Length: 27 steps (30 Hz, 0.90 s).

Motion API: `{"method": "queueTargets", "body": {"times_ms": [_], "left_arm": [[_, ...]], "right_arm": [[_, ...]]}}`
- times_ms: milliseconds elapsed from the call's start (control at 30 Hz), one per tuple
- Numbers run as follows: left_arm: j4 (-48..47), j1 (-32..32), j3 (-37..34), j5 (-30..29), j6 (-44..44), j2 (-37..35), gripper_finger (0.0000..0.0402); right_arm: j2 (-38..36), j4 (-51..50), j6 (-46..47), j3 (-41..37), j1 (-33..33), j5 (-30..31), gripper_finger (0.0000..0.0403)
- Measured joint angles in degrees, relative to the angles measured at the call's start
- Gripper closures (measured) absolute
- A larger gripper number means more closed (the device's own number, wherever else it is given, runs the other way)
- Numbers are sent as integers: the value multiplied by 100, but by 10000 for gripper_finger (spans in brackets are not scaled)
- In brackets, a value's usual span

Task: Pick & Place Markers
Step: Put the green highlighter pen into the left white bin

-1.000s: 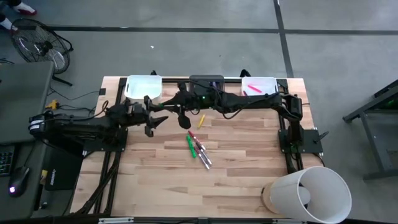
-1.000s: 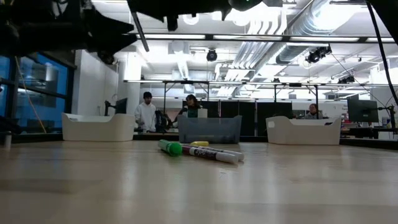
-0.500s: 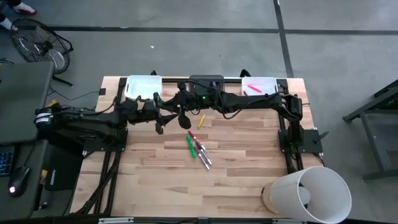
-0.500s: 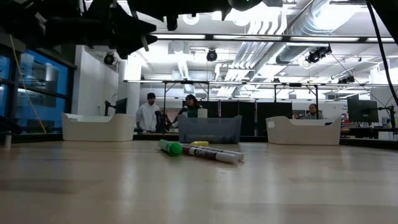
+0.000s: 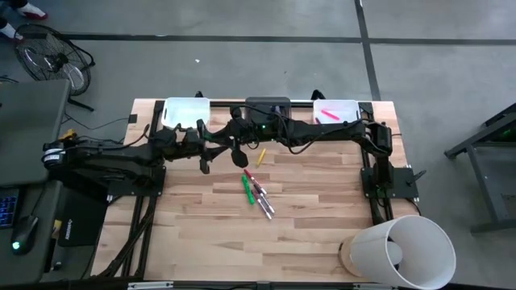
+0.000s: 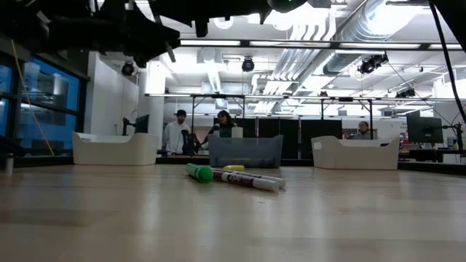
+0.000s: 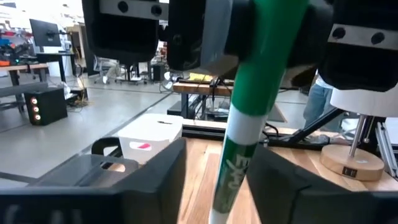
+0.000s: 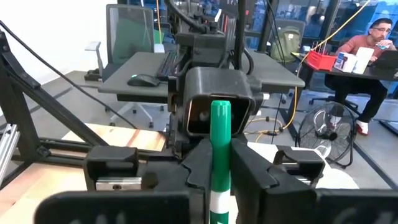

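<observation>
My right gripper (image 8: 221,158) is raised over the table's far middle (image 5: 228,141), shut on a green-and-white marker (image 8: 219,127). My left gripper (image 7: 217,155) faces it from the table's left (image 5: 207,153). It is open, with one finger on each side of that marker's green printed body (image 7: 233,168). I cannot tell whether they touch it. Green, red and dark-and-white markers (image 5: 255,192) lie flat together mid-table, also in the low view (image 6: 233,176). A yellow marker (image 5: 260,154) lies just beyond them. A pink marker (image 5: 329,113) lies in the right white bin. My right gripper pinches the green marker between its two fingers (image 8: 200,165), which reach level from the table's right. The marker runs along the fingers. Its green end (image 8: 219,112) sticks out ahead toward the left arm's wrist. It is lifted clear of the table.
Along the far edge stand a white bin on the left (image 5: 186,113), a dark bin in the middle (image 5: 268,105) and a white bin on the right (image 5: 339,110). A large white cylinder (image 5: 403,251) lies at the near right corner. People stand in the room behind.
My left gripper has moved toward the table's right and a little toward the far edge, closing in on the right gripper and the marker it holds. Most of that shift came early, and it has barely moved since. The markers on the table have stayed put.
</observation>
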Motion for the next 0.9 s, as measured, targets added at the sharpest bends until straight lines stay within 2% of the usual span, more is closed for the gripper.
{"method": "queueTargets", "body": {"times_ms": [300, 567, 733, 900], "left_arm": [[-44, -2, 0, 3, 137, 2, 376], [-95, -2, -4, 0, 133, 4, 366], [-173, -2, -4, 0, 131, 4, 375], [-178, 0, -4, 10, 116, 4, 375]], "right_arm": [[0, -4, 4, 0, -22, 24, 357], [0, -91, -13, 0, -24, 28, 367], [0, -128, -20, 0, -24, 62, 346], [0, -125, -86, 0, -21, 358, 320]]}}
